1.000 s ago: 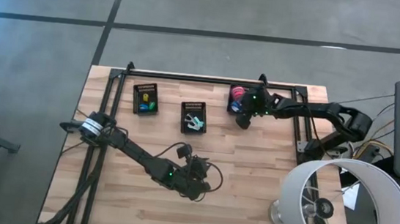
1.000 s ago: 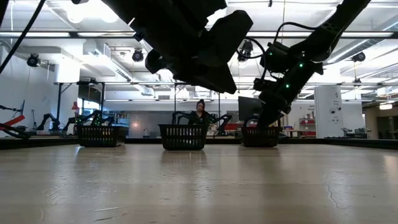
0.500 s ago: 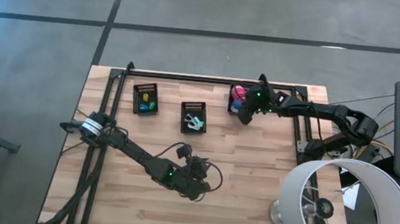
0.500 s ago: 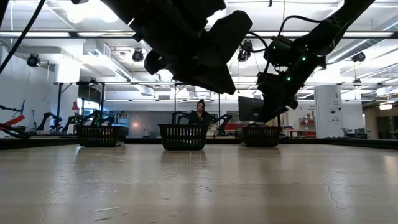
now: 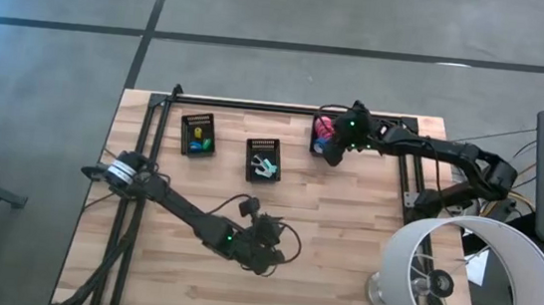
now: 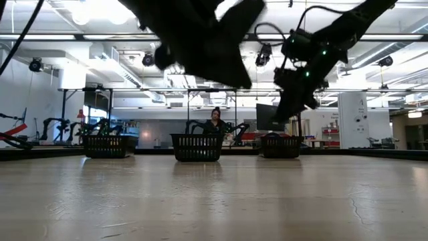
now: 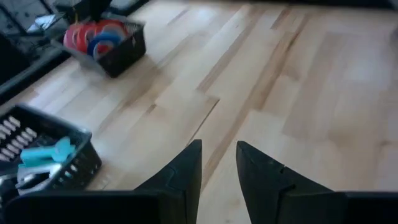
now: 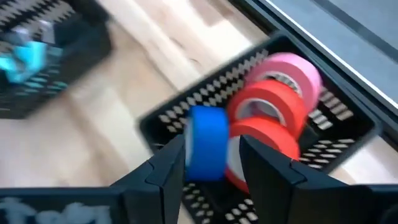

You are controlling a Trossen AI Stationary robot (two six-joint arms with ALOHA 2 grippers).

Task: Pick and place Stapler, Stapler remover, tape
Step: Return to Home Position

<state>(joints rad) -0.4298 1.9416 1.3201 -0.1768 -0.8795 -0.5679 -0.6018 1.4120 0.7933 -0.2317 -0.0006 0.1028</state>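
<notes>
The tape basket (image 5: pixel 320 129) at the table's far edge holds pink and red rolls (image 8: pixel 281 79) and a blue roll (image 8: pixel 207 144) standing on edge among them; the blue roll (image 7: pixel 102 43) lies inside the rim. My right gripper (image 8: pixel 211 146) hovers open above this basket (image 6: pixel 279 146). The blue roll shows between its fingers with a gap on one side. My left gripper (image 7: pixel 219 163) hangs open and empty over bare wood at mid-table (image 5: pixel 266 234). Teal staple removers fill the middle basket (image 5: pixel 263 159). Yellow, blue and green staplers sit in the left basket (image 5: pixel 197 133).
Three black baskets line the far side of the table (image 6: pixel 196 147). Black frame rails (image 5: pixel 286 107) run along the far edge and both sides. A white round lamp shade (image 5: pixel 470 282) covers the near right corner. A person (image 6: pixel 215 120) sits far behind the table.
My right gripper has risen over the tape basket, above its rim. My left arm has lifted a little and shows blurred in the low view.
</notes>
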